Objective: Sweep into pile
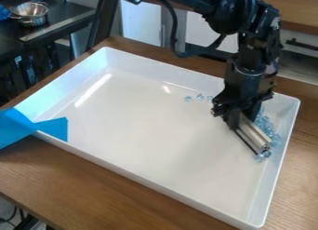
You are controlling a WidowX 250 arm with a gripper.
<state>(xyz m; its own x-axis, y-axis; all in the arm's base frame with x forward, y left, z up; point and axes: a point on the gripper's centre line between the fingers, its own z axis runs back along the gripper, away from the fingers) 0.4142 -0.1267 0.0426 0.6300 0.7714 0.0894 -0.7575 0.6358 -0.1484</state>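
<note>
Beads (266, 125), clear and bluish, lie mostly in a loose bunch near the right wall of the white tray (155, 136), as you look at the camera view. A few sit apart from that bunch, strung out to the left of your tool (239, 116) near the tray's far wall, and some gather at the lower end of the metal bar (253, 133). You have that bar gripped in the tool, which hangs down over the right part of the tray. The bar slants toward the near right, its length alongside the bunch, with a dark strip along its left edge. Your tray rests on the wooden worktop (112, 192). Blue tape (53, 127) crosses its left corner, and a metal bowl stands on a dark counter (68, 20) at upper left.
</note>
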